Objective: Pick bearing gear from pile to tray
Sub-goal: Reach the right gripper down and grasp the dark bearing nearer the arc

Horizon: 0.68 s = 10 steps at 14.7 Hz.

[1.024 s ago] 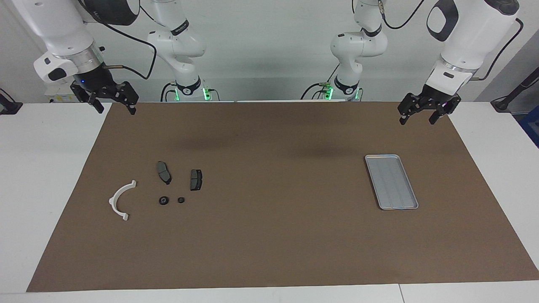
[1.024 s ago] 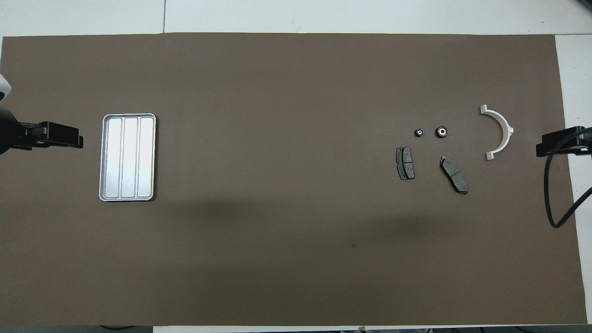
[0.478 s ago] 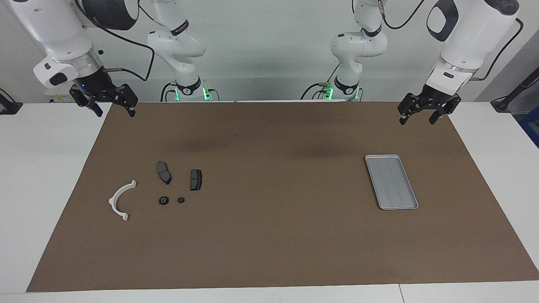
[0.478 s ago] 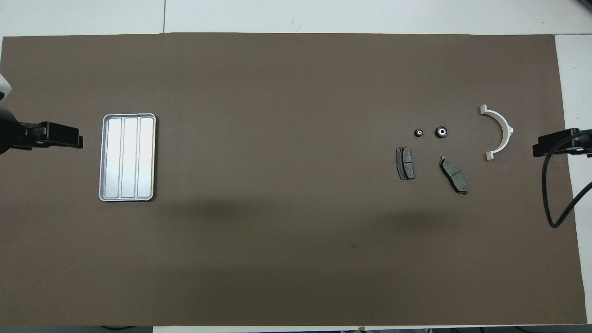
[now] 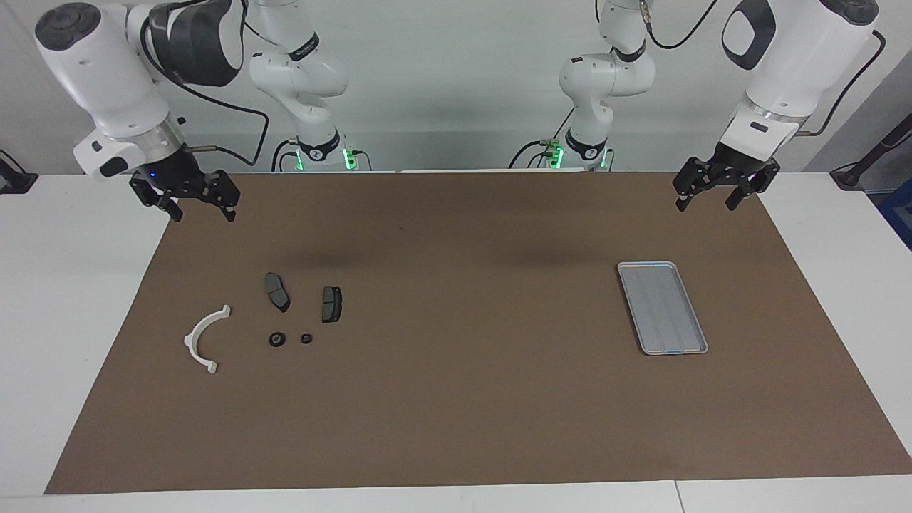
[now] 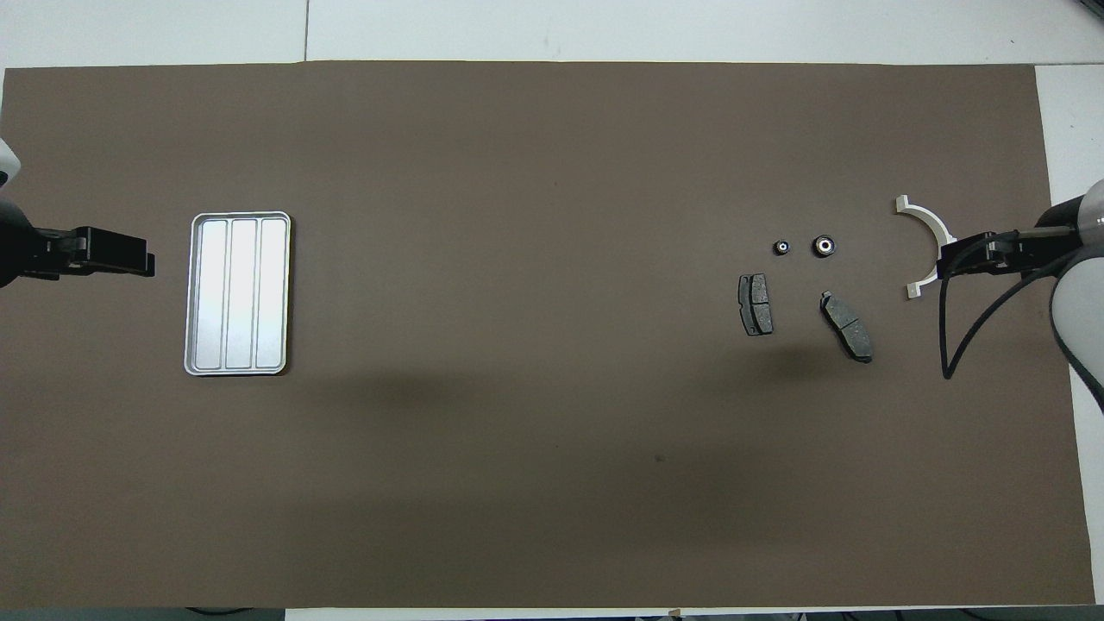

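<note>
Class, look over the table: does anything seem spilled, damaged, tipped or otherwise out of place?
Nothing stands out. The tray lies flat and empty on the brown mat. The white bracket, two grey plates and two black rings lie apart, none broken or stacked.

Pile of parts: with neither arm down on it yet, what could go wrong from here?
1. The two black rings lie close together, so an open right pincer coming down might nudge the neighbour.
2. The plates and the bracket sit beside the rings; a wrong part could get picked.
3. The tray lies toward the left arm's end, so a long carry or handover risks a drop.
</note>
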Motion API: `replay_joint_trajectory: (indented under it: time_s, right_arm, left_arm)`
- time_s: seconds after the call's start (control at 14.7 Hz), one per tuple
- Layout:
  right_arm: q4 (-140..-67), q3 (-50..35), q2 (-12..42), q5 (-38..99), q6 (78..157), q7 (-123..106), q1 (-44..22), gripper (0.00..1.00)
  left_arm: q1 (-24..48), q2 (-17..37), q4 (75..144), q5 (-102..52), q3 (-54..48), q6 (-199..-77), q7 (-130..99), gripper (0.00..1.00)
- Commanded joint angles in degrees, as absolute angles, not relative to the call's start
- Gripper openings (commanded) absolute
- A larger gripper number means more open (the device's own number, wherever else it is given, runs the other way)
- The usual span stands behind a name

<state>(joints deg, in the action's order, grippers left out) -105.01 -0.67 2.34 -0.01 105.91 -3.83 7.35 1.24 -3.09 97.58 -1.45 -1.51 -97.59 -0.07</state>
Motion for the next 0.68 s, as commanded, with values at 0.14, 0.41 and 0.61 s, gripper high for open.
replay_joint_trajectory:
  time_s: [0.14,0.41,0.61]
  right_arm:
    - [-108.4,-1.1,9.3,-0.1,116.0,-5.4,7.5,1.00]
    - [-108.6,-1.2,15.4,-0.1,122.4,-5.3,7.4,1.00]
    - [-108.6,-1.2,19.0,-0.1,126.3,-3.1,5.4,1.00]
  left_arm:
    - [1.5,-3.8,98.3,-1.4,-1.2,-97.7,0.6,1.00]
    - [1.5,-3.8,98.3,-1.4,-1.2,-97.7,0.6,1.00]
    - [1.5,-3.8,98.3,-1.4,-1.2,-97.7,0.6,1.00]
